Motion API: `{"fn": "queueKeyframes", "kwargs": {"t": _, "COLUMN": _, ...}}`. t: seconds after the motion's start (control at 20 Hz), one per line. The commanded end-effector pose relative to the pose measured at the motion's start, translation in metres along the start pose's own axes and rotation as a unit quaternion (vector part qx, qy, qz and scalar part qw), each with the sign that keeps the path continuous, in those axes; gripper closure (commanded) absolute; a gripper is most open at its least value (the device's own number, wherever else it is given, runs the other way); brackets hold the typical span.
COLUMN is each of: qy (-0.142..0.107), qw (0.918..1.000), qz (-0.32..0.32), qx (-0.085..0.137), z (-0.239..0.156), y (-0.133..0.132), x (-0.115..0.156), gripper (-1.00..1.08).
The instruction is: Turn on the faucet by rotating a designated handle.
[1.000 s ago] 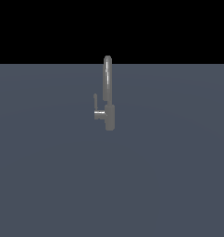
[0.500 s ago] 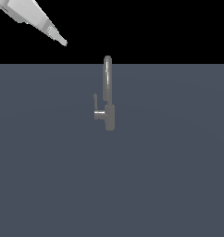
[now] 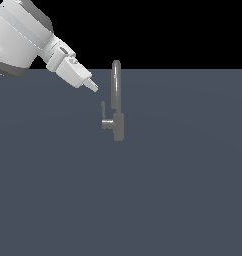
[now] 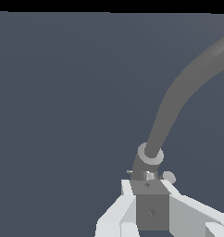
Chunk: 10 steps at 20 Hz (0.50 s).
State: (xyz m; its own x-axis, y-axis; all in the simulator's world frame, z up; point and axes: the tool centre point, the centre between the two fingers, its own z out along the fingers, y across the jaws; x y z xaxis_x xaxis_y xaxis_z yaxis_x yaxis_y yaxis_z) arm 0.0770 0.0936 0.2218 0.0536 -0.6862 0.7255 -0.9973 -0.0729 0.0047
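Faucet [image 3: 117, 117] standing upright on flat grey floor [image 3: 168, 200], near middle of exterior view — thick base below, thin spout curving over at top. Handle [image 3: 103, 109] sticking up from short stub on exterior view's left of base. Gripper [image 3: 93, 86] hanging above and to exterior view's left of handle, not touching. Fingers spread wide apart. Wrist view showing spout [image 4: 178, 102] curving away.

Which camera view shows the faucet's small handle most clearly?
The exterior view: the handle stands clear beside the faucet, apart from the claw. In the wrist view the base shows between the claw's fingers, but the handle is only a small stub, hard to make out.
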Motion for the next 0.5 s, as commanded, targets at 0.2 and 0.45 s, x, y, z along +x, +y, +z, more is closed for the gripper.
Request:
{"fn": "queueKeyframes", "kwargs": {"t": 0.2, "qy": -0.010, "qw": 0.9994, "qz": 0.022, "qx": -0.027, "z": 0.051, "y": -0.005, "x": -0.019, "gripper": 1.08}}
{"fn": "queueKeyframes", "kwargs": {"t": 0.45, "qy": -0.013, "qw": 0.9989, "qz": 0.028, "qx": -0.035, "z": 0.066, "y": -0.005, "x": -0.024, "gripper": 1.08}}
